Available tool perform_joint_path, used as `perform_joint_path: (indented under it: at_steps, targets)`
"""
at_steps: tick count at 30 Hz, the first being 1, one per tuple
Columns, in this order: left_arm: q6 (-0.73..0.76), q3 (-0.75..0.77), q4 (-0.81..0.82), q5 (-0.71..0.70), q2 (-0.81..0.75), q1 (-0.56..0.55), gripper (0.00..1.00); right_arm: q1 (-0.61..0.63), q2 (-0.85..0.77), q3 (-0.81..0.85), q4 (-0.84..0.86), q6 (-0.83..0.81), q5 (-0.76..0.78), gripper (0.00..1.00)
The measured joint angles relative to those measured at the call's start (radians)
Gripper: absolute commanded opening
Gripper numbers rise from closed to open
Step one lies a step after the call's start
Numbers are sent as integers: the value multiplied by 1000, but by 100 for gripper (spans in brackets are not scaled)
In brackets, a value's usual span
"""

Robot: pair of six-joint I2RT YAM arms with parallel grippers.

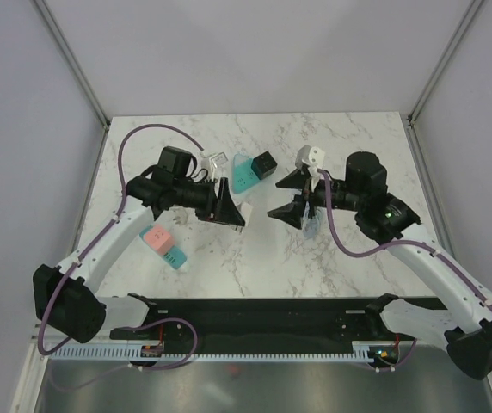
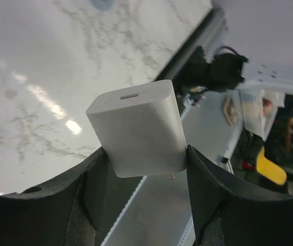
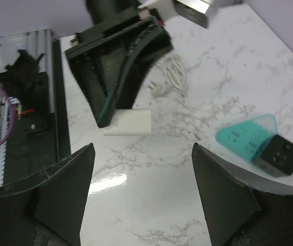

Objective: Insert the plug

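The left hand is pinching the white plug by its two flat sides, its fingers pressed against it, and holds it near the middle of the worktop. The right hand faces it from just beside, fingers spread wide and holding nothing. Beyond the two hands a teal block lies on the worktop with a black cube at one end, and a coiled white cable lies near the left hand.
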Motion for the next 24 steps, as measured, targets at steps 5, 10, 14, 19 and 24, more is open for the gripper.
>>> perform_joint_path:
  at_steps: [5,10,14,19,24]
  targets:
    - [14,-20,61,297,-34,-1,2,0,-74,-31,8,-111,-264,87]
    - [28,-27,105,490,-69,-13,2,1,-88,-51,-3,-164,-423,89]
    - [45,-29,125,575,-72,-76,2,2,-72,-47,-10,-182,-507,89]
    - [72,-29,140,626,-40,-167,2,6,6,-15,-17,-193,-561,90]
    - [84,-22,144,642,27,-180,2,18,42,-15,-34,-217,-621,89]
